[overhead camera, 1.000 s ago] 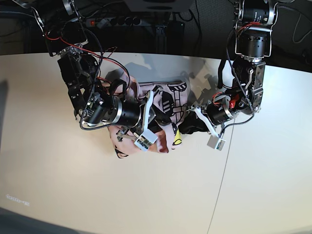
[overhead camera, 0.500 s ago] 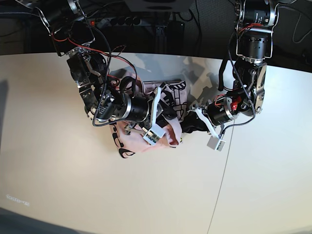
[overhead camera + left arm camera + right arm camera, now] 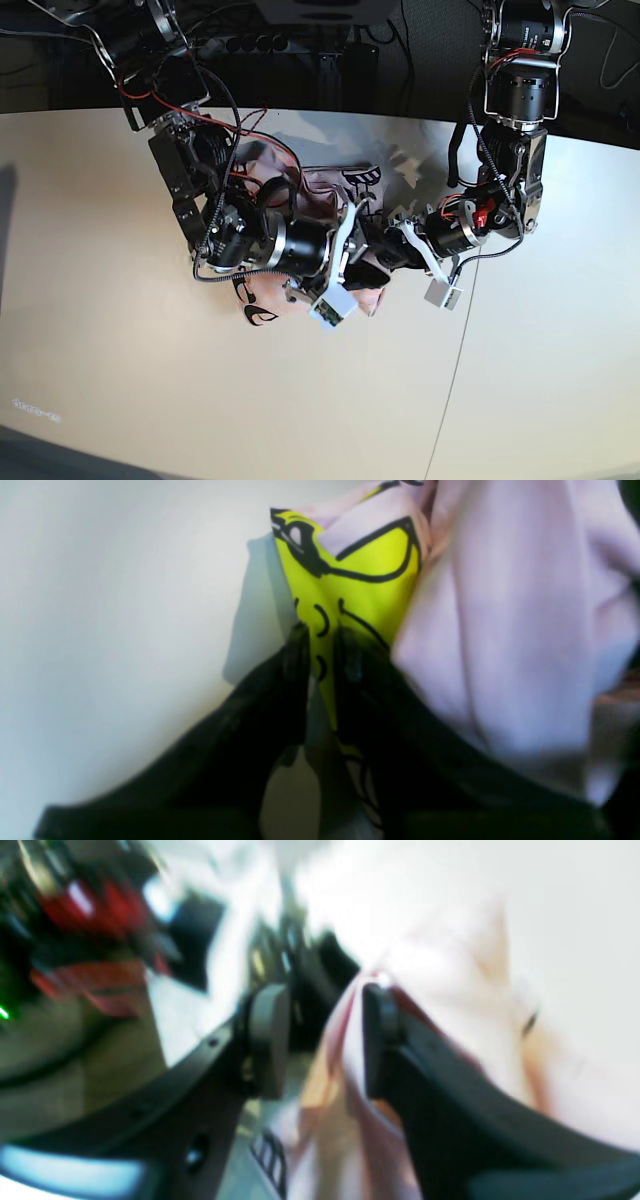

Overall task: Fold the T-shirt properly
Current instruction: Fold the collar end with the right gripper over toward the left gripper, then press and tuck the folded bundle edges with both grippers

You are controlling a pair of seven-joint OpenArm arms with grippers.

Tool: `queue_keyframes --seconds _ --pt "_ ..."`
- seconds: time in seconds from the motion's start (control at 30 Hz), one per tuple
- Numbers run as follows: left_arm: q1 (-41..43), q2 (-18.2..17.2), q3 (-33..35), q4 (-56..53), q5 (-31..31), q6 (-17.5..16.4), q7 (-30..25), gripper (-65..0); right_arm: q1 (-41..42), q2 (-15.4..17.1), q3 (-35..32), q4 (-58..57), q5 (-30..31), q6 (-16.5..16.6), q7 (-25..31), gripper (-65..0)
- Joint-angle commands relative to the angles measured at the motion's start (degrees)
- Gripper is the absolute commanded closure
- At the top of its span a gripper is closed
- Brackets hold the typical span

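- The T-shirt (image 3: 300, 215) lies bunched in a heap on the pale table (image 3: 120, 380), mid-table and toward the far edge, with both arms over it.
- In the left wrist view, the left gripper (image 3: 320, 650) is clamped on a fold of the shirt's yellow-and-black graphic (image 3: 350, 580), its two dark fingers close together with the cloth pinched between them.
- Pale pink fabric (image 3: 500, 630) hangs in folds just right of that pinch in the same view.
- The right gripper (image 3: 325, 1040) stands with its jaws apart; a ridge of pink cloth runs up through the gap, against the right-hand finger (image 3: 380, 1040). The view is blurred, so whether it holds the cloth cannot be told.
- In the base view the right arm's wrist (image 3: 290, 245) lies across the heap, covering much of it; black lettering (image 3: 258, 315) shows at the near-left edge.
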Motion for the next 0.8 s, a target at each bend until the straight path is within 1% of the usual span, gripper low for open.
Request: queue_keyframes --seconds 0.0,0.07,0.13,0.17,0.2,0.27,0.3,0.37,0.47,0.57,0.6,0.7,0.77 --pt "0.81 0.28 0.31 -0.48 0.26 0.64 3.48 -12.4 2.49 -0.39 0.94 1.73 1.05 1.70 1.84 -24.2" --pt "0.81 0.13 0.31 -0.48 0.28 0.64 3.48 -12.4 4.37 -0.37 2.99 2.75 1.05 1.70 0.26 -24.0" --pt "0.81 -0.22 0.31 -0.50 0.28 0.64 3.48 -12.3 6.08 -0.37 6.16 3.82 0.92 1.70 -2.91 -23.0" --pt "0.81 -0.59 0.31 -0.48 0.26 0.64 3.45 -12.3 6.91 -0.37 8.11 4.15 1.03 1.70 -4.87 -19.7" --pt "0.81 -1.16 0.31 -0.48 0.26 0.64 3.45 -12.3 7.65 -0.37 10.25 4.37 1.07 1.68 -6.91 -14.3" --pt "0.81 -2.14 0.31 -0.50 0.26 0.64 3.43 -12.3 9.07 -0.17 14.82 4.42 1.09 1.68 -11.28 0.0" --pt "0.81 -2.54 0.31 -0.48 0.26 0.64 3.45 -12.4 9.42 0.28 16.98 4.44 1.11 1.68 -12.94 0.0" --pt "0.81 -3.52 0.31 -0.48 0.24 0.64 3.45 -12.4 9.20 2.58 20.41 4.42 2.58 1.68 -13.70 0.0" --pt "0.74 -5.01 0.31 -0.48 0.04 0.64 3.37 -12.4 8.07 7.61 23.58 4.42 8.44 1.70 -15.50 0.0" --pt "0.66 -5.81 0.31 -0.50 0.02 0.64 3.41 -12.3 6.27 13.40 24.63 4.44 15.23 1.73 -18.82 0.0" --pt "0.68 -5.99 0.31 -0.50 0.02 0.64 3.43 -12.4 5.44 15.19 24.63 4.44 16.65 1.73 -19.58 0.0" --pt "0.66 -6.10 0.31 -0.50 0.04 0.64 3.45 -12.3 2.14 19.06 24.63 4.42 17.11 1.73 -20.04 0.0" --pt "0.68 -6.10 0.31 -0.50 0.02 0.64 3.56 -12.4 -0.15 20.04 24.61 4.42 17.22 1.75 -20.00 0.0"
